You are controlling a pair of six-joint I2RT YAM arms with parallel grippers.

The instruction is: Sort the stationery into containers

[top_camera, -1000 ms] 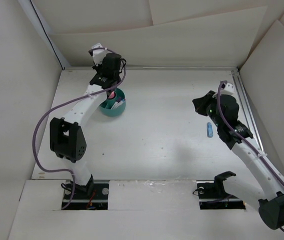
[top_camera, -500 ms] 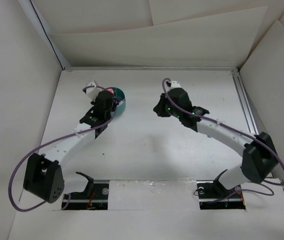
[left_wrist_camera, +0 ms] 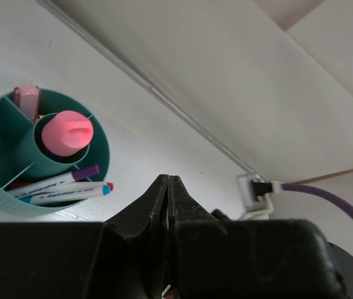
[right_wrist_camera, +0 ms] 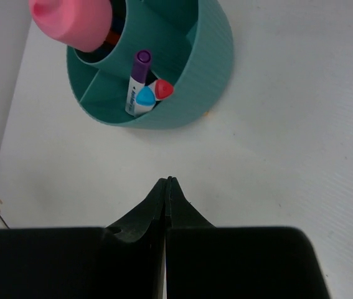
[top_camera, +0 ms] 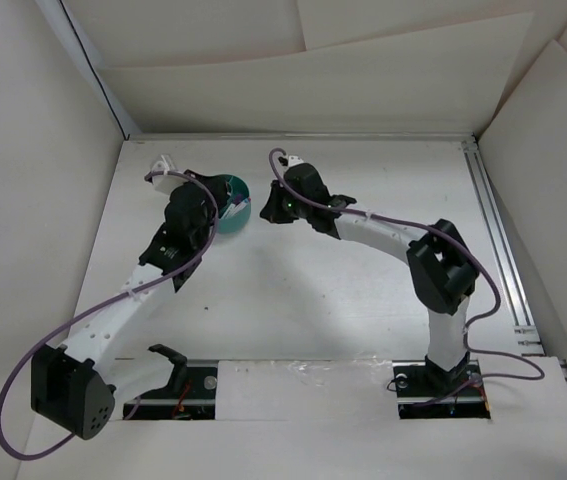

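The round teal cup (top_camera: 235, 192) stands at the back left of the table. In its centre tube sits a stubby pink piece (left_wrist_camera: 68, 132), and another pink piece (left_wrist_camera: 25, 97) is in a side compartment. Three white pens share one compartment, with purple (right_wrist_camera: 142, 57), blue (right_wrist_camera: 145, 97) and red (right_wrist_camera: 162, 89) ends showing. My left gripper (top_camera: 219, 208) is shut and empty, high above the cup's back-left part. My right gripper (top_camera: 264, 208) is also shut and empty, just right of the cup, a short gap from its wall (right_wrist_camera: 208, 56).
The back wall's foot (left_wrist_camera: 182, 118) runs close behind the cup. A metal rail (top_camera: 493, 230) lines the table's right edge. The right arm's elbow (top_camera: 445, 268) stands over the right middle of the table.
The left gripper has moved from just behind the cup to above its back-left part. The right arm has swung from the table's right side across to the cup. The blue piece seen there earlier no longer shows.
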